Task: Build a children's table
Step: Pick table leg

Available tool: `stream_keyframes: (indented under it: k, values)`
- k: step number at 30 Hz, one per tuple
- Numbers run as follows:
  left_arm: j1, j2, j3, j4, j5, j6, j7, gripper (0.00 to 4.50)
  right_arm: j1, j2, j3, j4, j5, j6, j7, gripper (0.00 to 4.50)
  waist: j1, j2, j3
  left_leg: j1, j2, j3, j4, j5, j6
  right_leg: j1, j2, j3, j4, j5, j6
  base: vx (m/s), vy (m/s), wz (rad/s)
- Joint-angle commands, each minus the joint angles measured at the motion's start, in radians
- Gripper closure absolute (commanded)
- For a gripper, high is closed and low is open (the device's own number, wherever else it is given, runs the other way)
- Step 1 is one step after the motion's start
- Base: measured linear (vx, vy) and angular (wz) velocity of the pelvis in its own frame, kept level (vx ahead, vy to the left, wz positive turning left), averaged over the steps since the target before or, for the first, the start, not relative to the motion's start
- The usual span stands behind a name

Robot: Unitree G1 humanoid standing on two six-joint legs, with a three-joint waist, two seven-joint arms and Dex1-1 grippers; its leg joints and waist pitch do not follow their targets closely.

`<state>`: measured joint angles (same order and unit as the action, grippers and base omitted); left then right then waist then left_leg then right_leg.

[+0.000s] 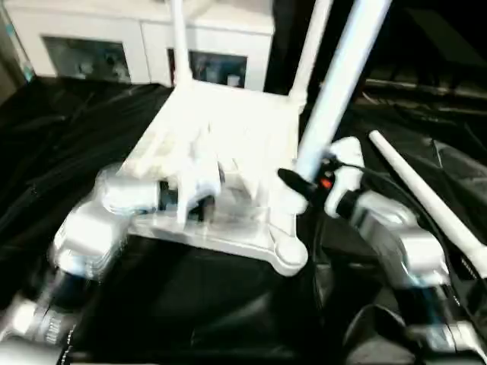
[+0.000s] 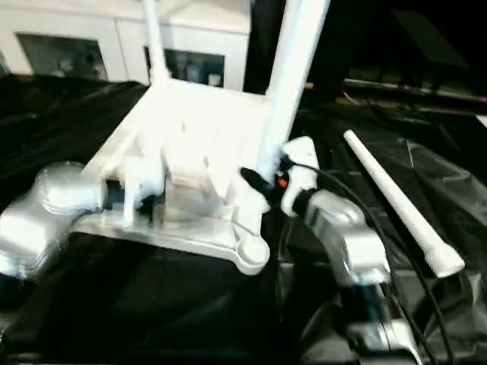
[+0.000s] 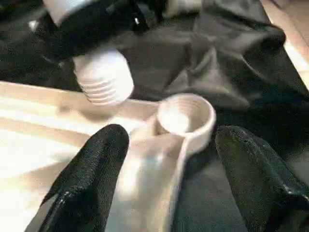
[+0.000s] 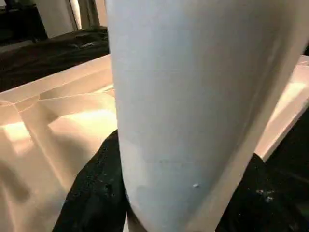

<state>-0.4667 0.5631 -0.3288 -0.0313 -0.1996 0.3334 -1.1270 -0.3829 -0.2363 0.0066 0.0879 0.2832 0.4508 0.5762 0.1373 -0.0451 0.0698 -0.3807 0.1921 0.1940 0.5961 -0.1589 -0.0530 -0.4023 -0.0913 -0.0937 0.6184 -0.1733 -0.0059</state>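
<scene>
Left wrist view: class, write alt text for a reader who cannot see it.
A white table leg's threaded end hangs just above and beside an empty round corner socket of the white tabletop. The left pincer stands open, its black fingers either side of that corner, over black cloth.

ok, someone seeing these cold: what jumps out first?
Probably the white tabletop lying underside-up on the black-covered work table, two legs already standing at its far corners. Next, the right gripper clamped on a third leg near the tabletop's near right corner, where a round socket sits empty. A spare leg lies to the right.
</scene>
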Motion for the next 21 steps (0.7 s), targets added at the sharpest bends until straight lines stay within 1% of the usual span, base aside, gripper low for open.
stream_keyframes:
  k: [1, 3, 4, 5, 6, 7, 8, 9, 10, 11, 12, 13, 14, 15, 17, 19, 20, 21]
  values:
    - [-0.008, 0.014, -0.019, -0.030, 0.014, 0.000, -0.017, 1.06, 0.025, -0.018, -0.003, -0.064, 0.016, 0.021, 0.012, 2.61, -0.008, 0.025, -0.071, 0.037, 0.044, -0.028, -0.084, -0.365, -0.090, 0.036, -0.067, 0.058, -0.085, -0.370, -0.126, 0.000, 0.000, 0.00]
    - [-0.013, 0.019, -0.049, -0.008, 0.043, -0.024, -0.011, 1.06, 0.042, -0.026, -0.001, -0.086, 0.023, 0.030, 0.014, 2.61, -0.007, 0.024, -0.067, 0.041, 0.044, -0.029, -0.085, -0.403, -0.087, 0.031, -0.067, 0.058, -0.095, -0.418, -0.113, 0.000, 0.000, 0.00]
    - [-0.016, 0.022, -0.068, 0.002, 0.057, -0.030, -0.006, 1.06, 0.050, -0.031, -0.002, -0.098, 0.027, 0.038, 0.012, 2.61, -0.009, 0.023, -0.064, 0.041, 0.042, -0.032, -0.087, -0.421, -0.084, 0.033, -0.068, 0.056, -0.100, -0.467, -0.098, 0.000, 0.000, 0.00]
    - [-0.018, 0.018, -0.074, 0.012, 0.072, -0.039, 0.006, 1.35, 0.055, -0.035, -0.001, -0.105, 0.026, 0.041, 0.013, 2.61, -0.009, 0.026, -0.064, 0.042, 0.042, -0.034, -0.086, -0.436, -0.085, 0.032, -0.071, 0.054, -0.106, -0.513, -0.084, 0.000, 0.000, 0.00]
    - [-0.021, 0.008, -0.076, 0.028, 0.085, -0.052, 0.016, 1.42, 0.057, -0.038, 0.000, -0.109, 0.025, 0.042, 0.013, 2.61, -0.010, 0.026, -0.064, 0.042, 0.042, -0.037, -0.086, -0.440, -0.085, 0.033, -0.074, 0.053, -0.110, -0.542, -0.071, 0.000, 0.000, 0.00]
    - [-0.026, -0.003, -0.080, 0.050, 0.100, -0.062, 0.022, 1.42, 0.058, -0.039, 0.001, -0.112, 0.024, 0.044, 0.013, 2.61, -0.011, 0.026, -0.065, 0.041, 0.042, -0.037, -0.086, -0.438, -0.085, 0.034, -0.074, 0.053, -0.111, -0.548, -0.066, 0.000, 0.000, 0.00]
    - [-0.034, -0.011, -0.090, 0.080, 0.130, -0.091, 0.036, 1.42, 0.059, -0.042, 0.003, -0.114, 0.021, 0.046, 0.013, 2.61, -0.013, 0.026, -0.064, 0.042, 0.040, -0.039, -0.086, -0.440, -0.084, 0.033, -0.073, 0.049, -0.117, -0.567, -0.053, 0.000, 0.000, 0.00]
    - [-0.043, -0.016, -0.101, 0.110, 0.154, -0.114, 0.043, 1.48, 0.058, -0.045, 0.007, -0.116, 0.017, 0.045, 0.015, 2.61, -0.013, 0.026, -0.064, 0.042, 0.040, -0.039, -0.086, -0.440, -0.084, 0.033, -0.073, 0.049, -0.117, -0.567, -0.053, 0.000, 0.000, 0.00]
    - [-0.054, -0.025, -0.114, 0.147, 0.174, -0.135, 0.045, 1.67, 0.059, -0.046, 0.010, -0.120, 0.015, 0.047, 0.016, 2.61, -0.016, 0.024, -0.064, 0.042, 0.039, -0.040, -0.086, -0.446, -0.084, 0.033, -0.073, 0.048, -0.120, -0.579, -0.044, 0.000, 0.000, 0.00]
    - [-0.060, -0.032, -0.117, 0.167, 0.179, -0.142, 0.046, 1.79, 0.060, -0.046, 0.010, -0.124, 0.016, 0.051, 0.016, 2.61, -0.017, 0.025, -0.066, 0.044, 0.038, -0.041, -0.084, -0.450, -0.082, 0.032, -0.074, 0.046, -0.123, -0.590, -0.039, 0.000, 0.000, 0.00]
    - [-0.069, -0.039, -0.121, 0.187, 0.191, -0.157, 0.057, 1.86, 0.061, -0.046, 0.011, -0.127, 0.015, 0.053, 0.016, 2.61, -0.021, 0.027, -0.067, 0.043, 0.040, -0.044, -0.085, -0.453, -0.083, 0.034, -0.076, 0.045, -0.120, -0.577, -0.048, 0.000, 0.000, 0.00]
    - [-0.072, -0.041, -0.123, 0.194, 0.194, -0.160, 0.058, 1.86, 0.062, -0.047, 0.012, -0.128, 0.014, 0.054, 0.017, 2.61, -0.025, 0.026, -0.066, 0.040, 0.039, -0.043, -0.086, -0.455, -0.080, 0.034, -0.073, 0.044, -0.121, -0.574, -0.049, 0.000, 0.000, 0.00]
    - [-0.086, -0.051, -0.129, 0.225, 0.202, -0.176, 0.065, 2.06, 0.064, -0.050, 0.016, -0.135, 0.011, 0.058, 0.018, 2.61, -0.029, 0.025, -0.067, 0.043, 0.038, -0.042, -0.084, -0.456, -0.077, 0.032, -0.074, 0.044, -0.122, -0.561, -0.057, 0.000, 0.000, 0.00]
    - [-0.104, -0.061, -0.140, 0.263, 0.215, -0.195, 0.073, 2.18, 0.067, -0.054, 0.017, -0.143, 0.012, 0.064, 0.018, 2.61, -0.029, 0.025, -0.068, 0.043, 0.039, -0.043, -0.084, -0.454, -0.076, 0.033, -0.075, 0.045, -0.120, -0.552, -0.061, 0.000, 0.000, 0.00]
    - [-0.110, -0.062, -0.144, 0.276, 0.219, -0.202, 0.072, 2.30, 0.068, -0.055, 0.017, -0.146, 0.014, 0.066, 0.018, 2.61, -0.030, 0.028, -0.069, 0.041, 0.039, -0.042, -0.084, -0.446, -0.072, 0.034, -0.074, 0.046, -0.118, -0.532, -0.067, 0.000, 0.000, 0.00]
    - [-0.126, -0.074, -0.151, 0.322, 0.232, -0.227, 0.063, 2.38, 0.072, -0.063, 0.016, -0.153, 0.018, 0.071, 0.019, 2.61, -0.032, 0.025, -0.068, 0.040, 0.038, -0.040, -0.084, -0.436, -0.068, 0.033, -0.073, 0.047, -0.116, -0.516, -0.074, 0.000, 0.000, 0.00]
    - [-0.139, -0.085, -0.153, 0.361, 0.238, -0.244, 0.051, 2.51, 0.074, -0.070, 0.015, -0.156, 0.019, 0.073, 0.022, 2.61, -0.031, 0.030, -0.071, 0.042, 0.039, -0.039, -0.083, -0.425, -0.067, 0.033, -0.073, 0.049, -0.114, -0.494, -0.083, 0.000, 0.000, 0.00]
    - [-0.139, -0.085, -0.153, 0.361, 0.238, -0.244, 0.051, 2.64, 0.074, -0.070, 0.015, -0.156, 0.019, 0.073, 0.022, 2.61, -0.032, 0.029, -0.071, 0.040, 0.038, -0.037, -0.082, -0.421, -0.065, 0.033, -0.072, 0.050, -0.115, -0.487, -0.086, 0.000, 0.000, 0.00]
